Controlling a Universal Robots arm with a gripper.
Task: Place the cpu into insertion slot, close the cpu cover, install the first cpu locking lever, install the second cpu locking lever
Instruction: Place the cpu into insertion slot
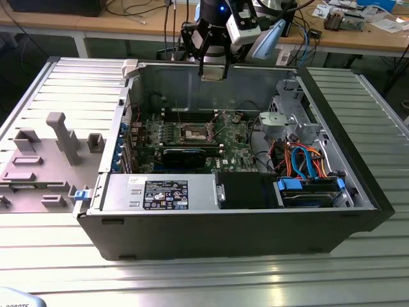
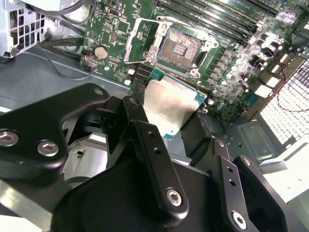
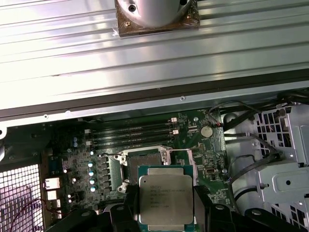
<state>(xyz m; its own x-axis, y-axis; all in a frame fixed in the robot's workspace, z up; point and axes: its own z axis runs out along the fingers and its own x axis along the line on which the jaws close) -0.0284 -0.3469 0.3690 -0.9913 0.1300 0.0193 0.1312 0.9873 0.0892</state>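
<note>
My gripper (image 1: pixel 213 69) hangs above the back wall of the open computer case, shut on the cpu (image 2: pixel 170 102), a flat square chip with a dull silver top. Both wrist views show the chip clamped by its edges between the black fingers (image 2: pixel 145 130), the cpu (image 3: pixel 165 197) level and well above the board. Below it on the green motherboard (image 1: pixel 233 150) lies the insertion slot (image 2: pixel 179 47), its brownish pin field bare. The cpu cover (image 2: pixel 133 42) stands swung open beside the slot. In the first wrist view the chip hides part of the insertion slot (image 3: pixel 144 160).
A long black card (image 1: pixel 184 155) sits in front of the slot, and memory slots (image 3: pixel 130 133) lie behind it. A power supply (image 1: pixel 160 192) runs along the near wall. A drive cage with blue and orange cables (image 1: pixel 307 163) fills the exterior view's right. A grey fixture (image 1: pixel 54 144) stands outside.
</note>
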